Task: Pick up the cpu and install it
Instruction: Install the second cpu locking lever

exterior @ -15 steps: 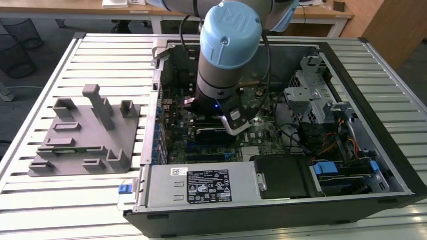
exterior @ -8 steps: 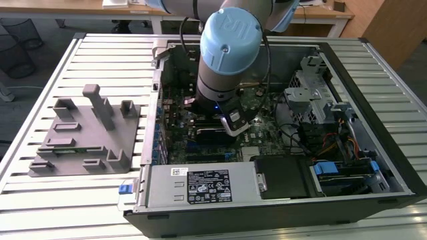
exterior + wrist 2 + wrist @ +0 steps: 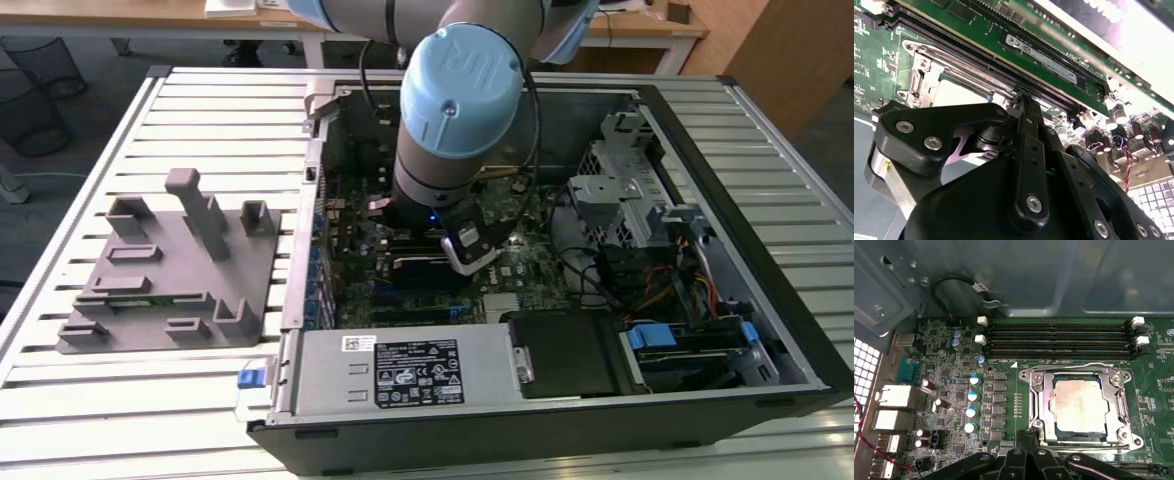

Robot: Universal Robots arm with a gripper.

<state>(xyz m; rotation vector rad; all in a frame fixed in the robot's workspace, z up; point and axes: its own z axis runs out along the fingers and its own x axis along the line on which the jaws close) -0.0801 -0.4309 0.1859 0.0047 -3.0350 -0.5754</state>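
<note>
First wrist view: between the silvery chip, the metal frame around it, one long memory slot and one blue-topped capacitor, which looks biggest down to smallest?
1. Metal frame
2. The cpu, sitting inside that frame
3. Memory slot, longest but very thin, so its rank against the cpu is unsure
4. Blue-topped capacitor

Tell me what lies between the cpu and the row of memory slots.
In the first wrist view, only the socket's metal frame and a thin strip of green board separate the cpu from the memory slots.

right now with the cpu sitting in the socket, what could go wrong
The cpu lies in the socket with the metal frame closed over its edges, but a nudge from the gripper hovering at its edge could scratch it. The memory stick stands close to the gripper links and could be clipped.
</note>
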